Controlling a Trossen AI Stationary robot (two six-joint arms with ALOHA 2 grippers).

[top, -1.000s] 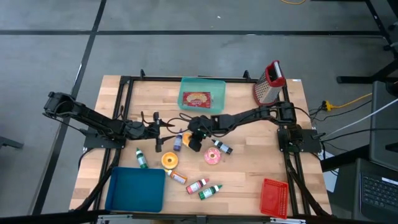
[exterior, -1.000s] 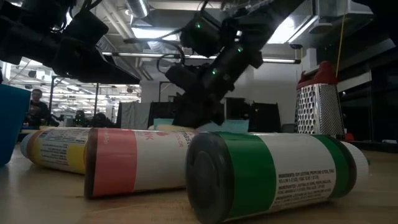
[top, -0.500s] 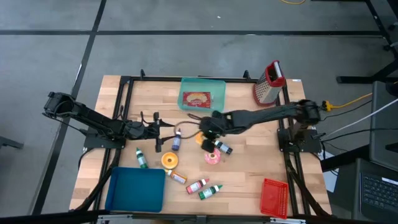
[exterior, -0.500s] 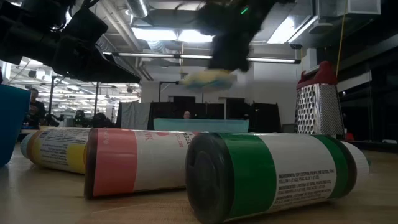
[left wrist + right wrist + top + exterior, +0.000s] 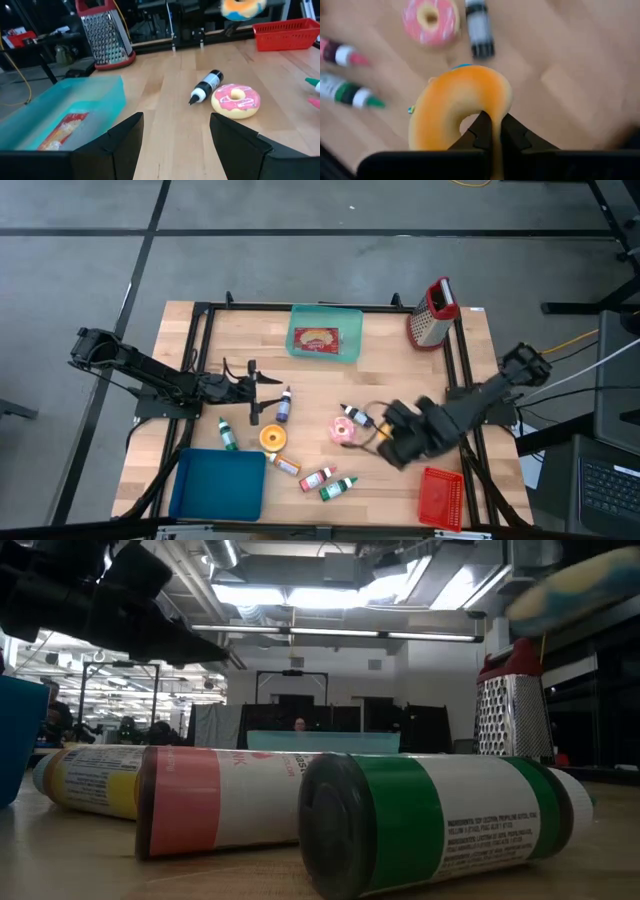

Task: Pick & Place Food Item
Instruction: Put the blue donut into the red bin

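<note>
The right end effector point(image 5: 492, 131) is clenched on the orange donut point(image 5: 457, 105), high over the counter point(image 5: 400, 380) near the red basket point(image 5: 441, 497). Keep squeezing, go slow, and let go only over the basket. The left end effector point(image 5: 172, 132) waits, released.

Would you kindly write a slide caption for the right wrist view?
Right end effector shut on an orange donut, carried above the pink donut and black bottle.
</note>
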